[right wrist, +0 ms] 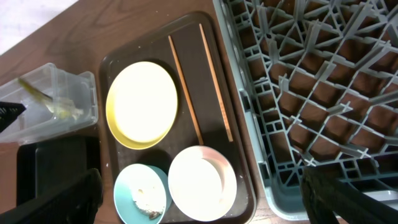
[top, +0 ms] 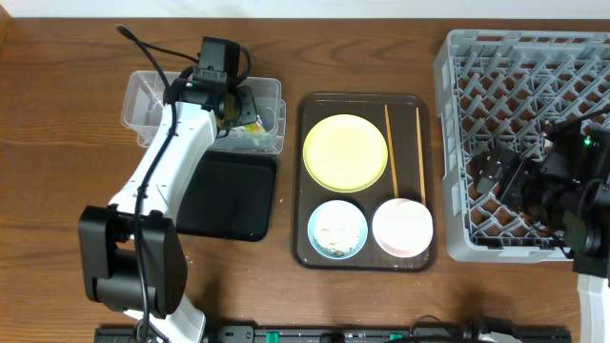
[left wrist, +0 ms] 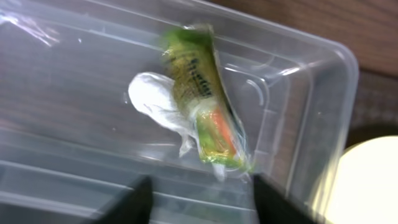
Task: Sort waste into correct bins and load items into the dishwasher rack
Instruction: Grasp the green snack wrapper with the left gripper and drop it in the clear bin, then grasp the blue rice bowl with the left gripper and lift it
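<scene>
The green-and-orange snack wrapper (left wrist: pixel 202 102) and the white crumpled scrap (left wrist: pixel 155 102) lie in the clear tub (left wrist: pixel 74 74). My left gripper (left wrist: pixel 202 202) hangs open and empty just above them; in the overhead view it (top: pixel 232 105) is over the tub's right end (top: pixel 143 95). The yellow plate (top: pixel 345 151), two chopsticks (top: pixel 388 152), the light-blue bowl (top: pixel 337 231) holding rice and brown scraps, and the pinkish-white bowl (top: pixel 402 227) sit on the brown serving tray (top: pixel 303 171). My right gripper (top: pixel 505 176) is open and empty over the grey rack (top: pixel 496 57). The white cup is out of view.
The shallow black tray (top: pixel 229 195) lies in front of the clear tub, partly under my left arm. The rack (right wrist: pixel 298 93) stands close against the serving tray's right edge (right wrist: pixel 224 37). Bare wooden table (top: pixel 57 143) lies at the left.
</scene>
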